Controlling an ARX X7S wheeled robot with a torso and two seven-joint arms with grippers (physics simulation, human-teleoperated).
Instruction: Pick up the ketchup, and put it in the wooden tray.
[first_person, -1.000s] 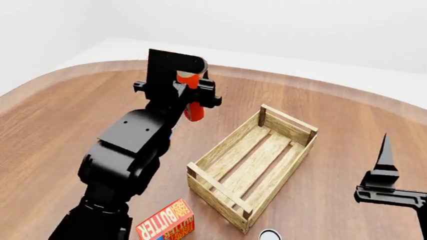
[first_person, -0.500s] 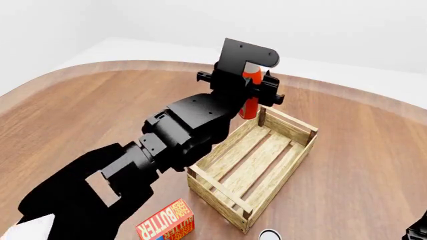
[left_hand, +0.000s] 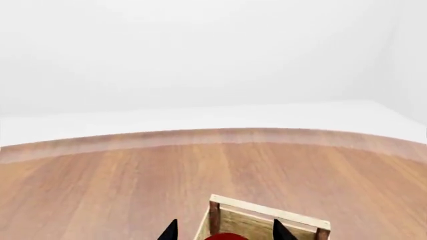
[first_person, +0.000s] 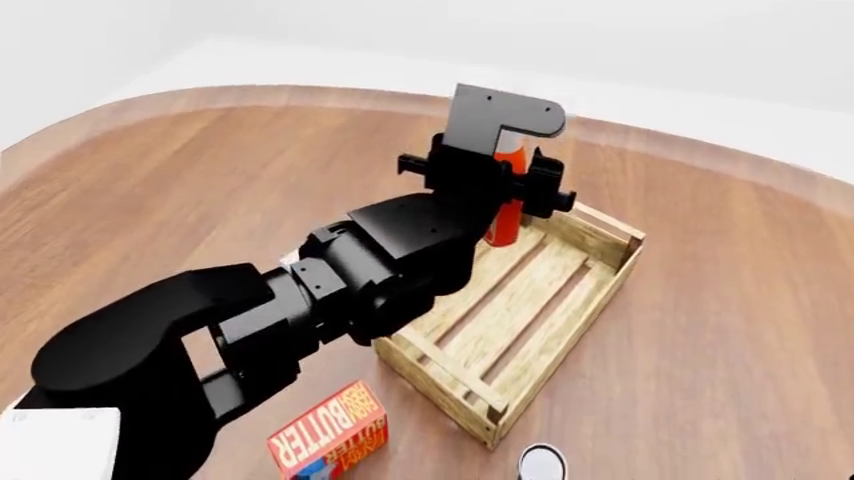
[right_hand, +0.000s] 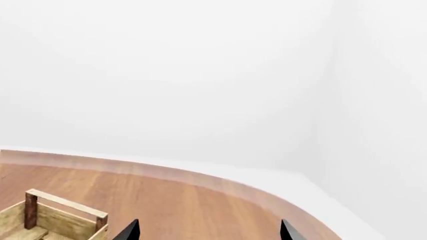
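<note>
Since half a second ago the bottle has dropped a little toward the crate. On the wooden table (first_person: 160, 190) lies the wooden tray (first_person: 587, 300). Over its far end, the left gripper (first_person: 505, 185) has its fingers closed on the ketchup (first_person: 505, 215), upright, its base inside. Right fingers (right_hand: 285, 231) stand wide apart, holding nothing. A butter box (first_person: 331, 432) lies near the tray's near corner.
</note>
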